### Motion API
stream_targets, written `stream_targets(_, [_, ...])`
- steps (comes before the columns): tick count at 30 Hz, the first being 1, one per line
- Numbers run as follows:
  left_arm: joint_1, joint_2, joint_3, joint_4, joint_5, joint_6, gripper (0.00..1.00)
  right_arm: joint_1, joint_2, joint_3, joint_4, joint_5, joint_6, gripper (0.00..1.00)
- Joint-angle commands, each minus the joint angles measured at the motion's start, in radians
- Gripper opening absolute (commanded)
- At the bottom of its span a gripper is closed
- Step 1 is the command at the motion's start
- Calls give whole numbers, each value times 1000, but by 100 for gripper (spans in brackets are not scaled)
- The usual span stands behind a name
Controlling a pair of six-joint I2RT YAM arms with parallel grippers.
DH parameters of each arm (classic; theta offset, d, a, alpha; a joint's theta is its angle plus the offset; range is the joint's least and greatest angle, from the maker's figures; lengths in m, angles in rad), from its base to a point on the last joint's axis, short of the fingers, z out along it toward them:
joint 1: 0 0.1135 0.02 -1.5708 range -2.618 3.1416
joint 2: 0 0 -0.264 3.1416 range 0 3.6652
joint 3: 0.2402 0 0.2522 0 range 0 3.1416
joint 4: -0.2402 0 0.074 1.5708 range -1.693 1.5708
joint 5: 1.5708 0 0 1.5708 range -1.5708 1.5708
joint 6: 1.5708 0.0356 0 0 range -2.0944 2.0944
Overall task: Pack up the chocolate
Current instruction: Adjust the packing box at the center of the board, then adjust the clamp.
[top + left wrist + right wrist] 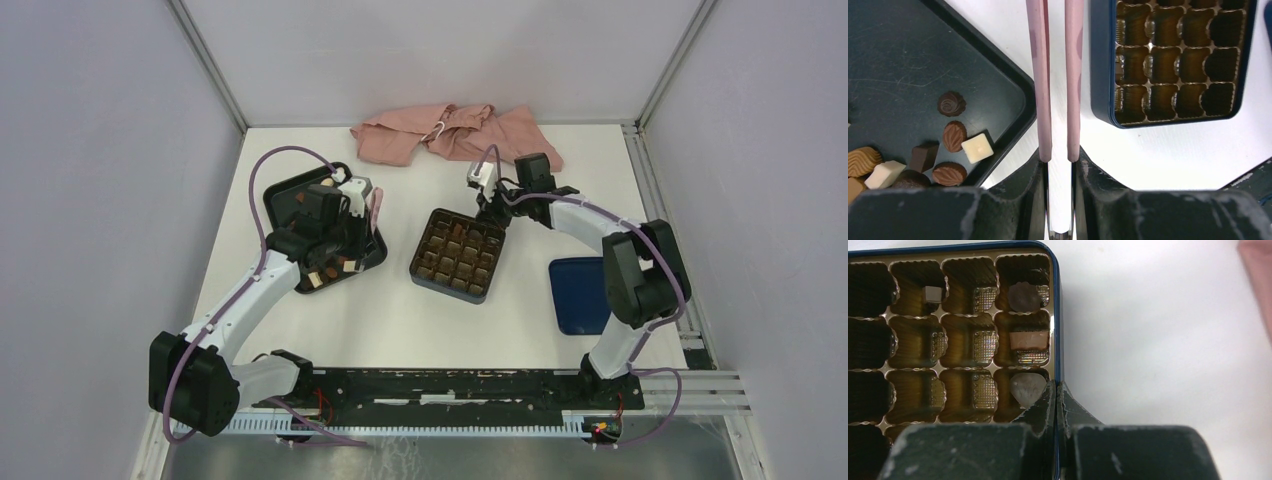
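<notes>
Right wrist: box (1056, 315), chocolate (1025, 387) partly hidden.

One box (1102, 60), one tray (898, 55), one cloth (455, 135)

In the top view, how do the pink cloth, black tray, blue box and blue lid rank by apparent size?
1. pink cloth and black tray, about alike
2. blue box
3. blue lid, partly hidden by the right arm
</notes>
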Motion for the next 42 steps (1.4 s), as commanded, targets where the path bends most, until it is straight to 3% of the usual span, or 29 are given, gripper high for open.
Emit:
stream_targets(1, [4, -6, 13, 62, 92, 23, 4, -40, 41, 33, 48, -90, 59, 0])
stream_targets(4, [5, -2, 12, 78, 153, -17, 4, -57, 55, 39, 47, -114, 70, 3])
stream_targets(9, [7, -21, -6, 104, 218, -85, 4, -95, 28, 55, 20, -147, 63, 31])
stream_targets(15, [17, -22, 9, 105, 309, -131, 4, -133, -76, 53, -12, -155, 22, 51])
stream_targets(21, [12, -67, -81, 380, 559, -279, 5, -149, -246, -34, 103, -281, 70, 65])
stream_targets(25, [-18, -83, -132, 567, 570, -376, 5, -149, -302, -90, 313, -462, 297, 72])
stream_targets(28, [-71, -102, -144, 619, 457, -395, 5, -144, -303, -158, 664, -518, 738, 71])
stream_targets(30, [-154, -116, -144, 637, 300, -395, 5, -135, -307, -225, 929, -504, 1010, 71])
stream_targets(32, [-242, -119, -134, 638, 142, -370, 5, -122, -302, -255, 1074, -478, 1174, 71])
stream_targets(35, [-326, -112, -129, 657, -50, -369, 5, -83, -304, -260, 1071, -434, 1242, 72])
stream_targets(42, [-438, -58, -87, 619, -278, -376, 5, 7, -299, -191, 805, -330, 1199, 71])
